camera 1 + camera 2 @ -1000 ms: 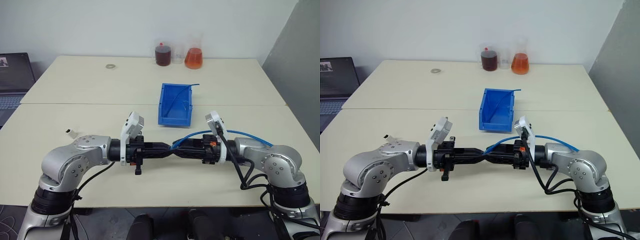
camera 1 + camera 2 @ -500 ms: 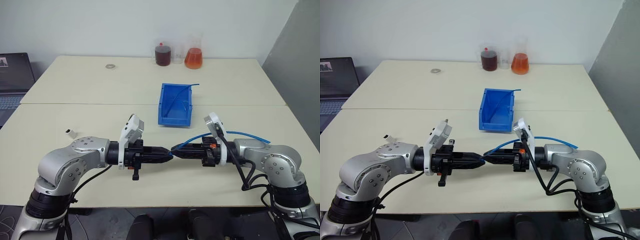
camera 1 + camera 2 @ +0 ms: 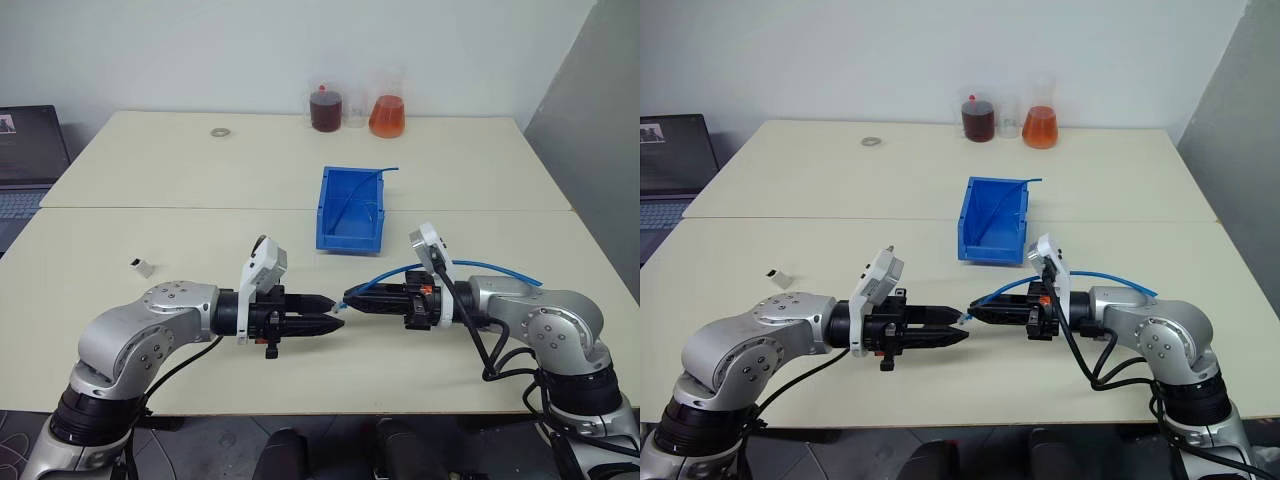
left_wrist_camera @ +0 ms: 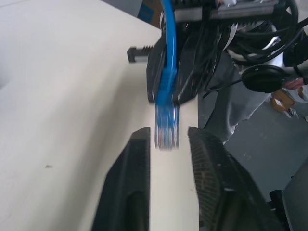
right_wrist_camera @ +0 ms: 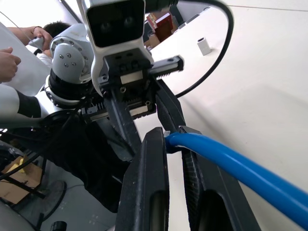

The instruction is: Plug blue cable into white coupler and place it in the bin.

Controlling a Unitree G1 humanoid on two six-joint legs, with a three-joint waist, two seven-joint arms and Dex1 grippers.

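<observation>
My right gripper (image 3: 350,298) is shut on the blue cable (image 3: 490,266) just behind its plug (image 4: 166,127). From there the cable arcs back over my right forearm. Facing it tip to tip, my left gripper (image 3: 336,311) stands open, and the plug hangs just ahead of its fingers (image 4: 130,183) without touching them. The white coupler (image 3: 141,266) lies alone on the table at the left, away from both grippers. The blue bin (image 3: 350,210) stands beyond the grippers at mid table, with a thin blue strand (image 3: 385,171) sticking out over its far right corner.
Two flasks, one dark red (image 3: 326,110) and one orange (image 3: 387,115), stand at the back edge with a clear beaker between them. A small grey ring (image 3: 219,131) lies at the back left. A laptop (image 3: 25,150) sits off the table's left side. A person's hand (image 5: 7,62) shows behind the robot.
My left gripper has opened and let go of the cable end, its tips drawing slightly back from the right gripper. My right gripper has closed tighter on the cable.
</observation>
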